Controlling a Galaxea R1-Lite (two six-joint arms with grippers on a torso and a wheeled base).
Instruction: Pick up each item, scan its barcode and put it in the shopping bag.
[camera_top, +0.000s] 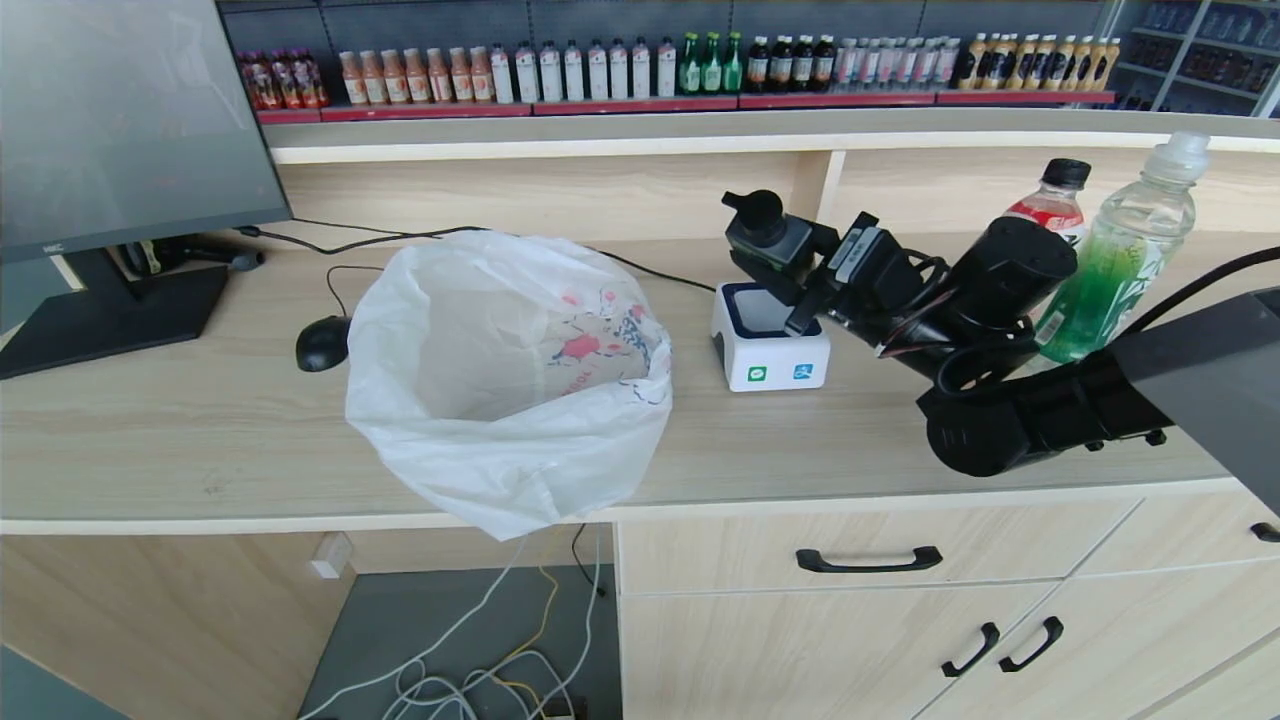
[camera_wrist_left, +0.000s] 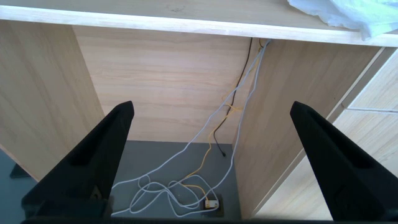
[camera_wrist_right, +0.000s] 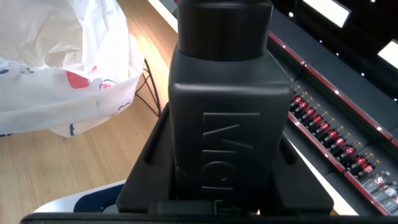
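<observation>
Black bottle (camera_top: 768, 238) with a round cap is clamped in my right jaws, held tilted in the air just above the white scanner box (camera_top: 770, 352) on the tabletop (camera_top: 200, 430). A white shopping bag (camera_top: 510, 370) stands open near the scanner, on its left. Behind my right arm stand a red-labelled bottle (camera_top: 1052, 200) and a green drink bottle (camera_top: 1120, 255). My left jaws hang wide apart below the tabletop edge, above loose cables (camera_wrist_left: 180, 186) on the floor.
</observation>
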